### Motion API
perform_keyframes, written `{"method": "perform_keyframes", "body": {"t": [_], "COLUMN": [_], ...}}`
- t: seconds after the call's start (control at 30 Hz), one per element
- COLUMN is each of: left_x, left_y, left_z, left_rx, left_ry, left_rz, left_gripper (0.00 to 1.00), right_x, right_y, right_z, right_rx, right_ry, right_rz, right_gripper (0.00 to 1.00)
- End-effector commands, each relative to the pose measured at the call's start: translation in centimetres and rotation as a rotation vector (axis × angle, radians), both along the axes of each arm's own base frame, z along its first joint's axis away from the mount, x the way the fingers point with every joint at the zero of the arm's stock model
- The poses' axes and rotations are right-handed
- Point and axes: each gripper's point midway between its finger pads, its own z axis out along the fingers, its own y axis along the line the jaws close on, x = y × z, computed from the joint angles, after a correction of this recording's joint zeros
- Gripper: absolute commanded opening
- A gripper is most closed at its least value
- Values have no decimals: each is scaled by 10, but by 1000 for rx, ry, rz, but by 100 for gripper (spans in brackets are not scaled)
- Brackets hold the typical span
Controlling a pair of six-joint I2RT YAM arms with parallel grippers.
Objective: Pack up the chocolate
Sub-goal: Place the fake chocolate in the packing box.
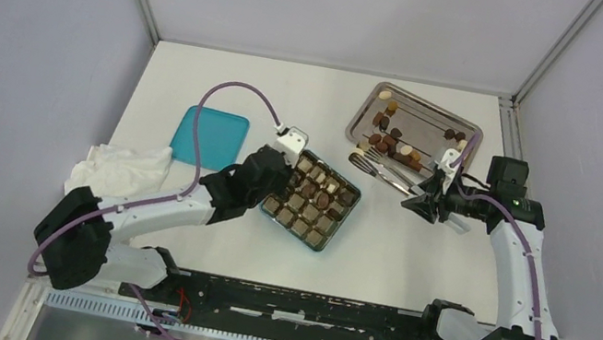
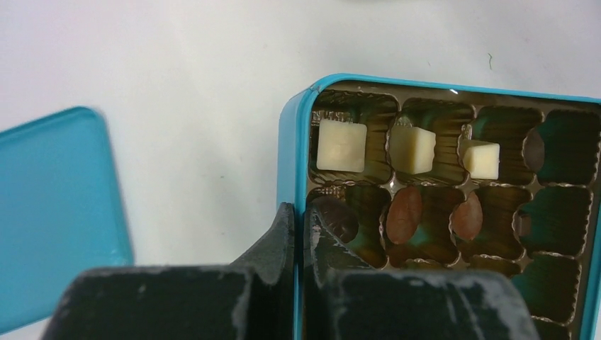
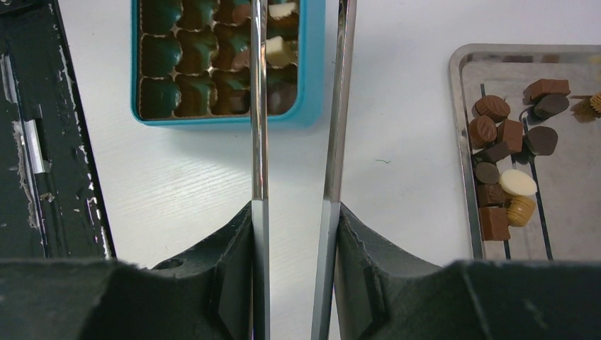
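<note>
chocolate: most chocolates [image 3: 483, 131] lay loose on the steel tray [image 3: 458, 142] toward the table's [image 1: 202, 78] far right corner; others sat in the teal box [image 2: 292, 156] at the table's middle, with several cells bare.
step in hand: likely fetching a piece from the tray with the tweezers [image 3: 260, 106]; whether their tips carried anything could not be told.
doing it well: squeeze lightly on a piece's flat sides, lift straight up, lower it square into a bare cell, and let go only once it was seated.
shapes and surfaces: white cubes [image 2: 341, 145] with matt faces; brown ovals [image 2: 404, 214] standing on edge; the tray pieces round, square and domed, smooth and probably slippery against polished steel. the brown insert [image 2: 386, 185] was thin, ribbed and glossy.
right gripper [image 3: 296, 209]: clamped on the tweezers, whose two arms stood apart.
left gripper [image 2: 301, 227]: closed on the box's wall, one finger inside and one outside, moving it.
around: the teal lid [image 2: 49, 212] lay flat left of the box; a crumpled white cloth [image 1: 122, 167] lay near the left edge.
</note>
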Motion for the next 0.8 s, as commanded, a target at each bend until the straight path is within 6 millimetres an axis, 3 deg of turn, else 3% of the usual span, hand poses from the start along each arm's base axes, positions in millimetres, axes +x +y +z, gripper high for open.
{"method": "perform_keyframes", "body": {"t": [0.0, 0.27, 0.5, 0.57, 0.77], "left_x": [23, 55, 56, 56, 54], "left_y": [-46, -83, -101, -101, -95], "left_z": [21, -22, -74, -79, -74], "left_rx": [-233, -308, -294, -295, -293], "left_ry": [82, 293, 454, 465, 465], "left_rz": [-11, -2, -15, -8, 9], "left_gripper": [2, 2, 2, 2, 22], "right_x": [1, -1, -11, -14, -19], "right_y": [1, -10, -7, -3, 12], "right_z": [22, -1, -30, -37, -60], "right_rx": [-14, -95, -168, -195, -279], "right_ry": [-109, -86, -25, -17, 2], "right_rz": [41, 9, 50, 70, 112], "right_gripper": [0, 0, 0, 0, 0]}}
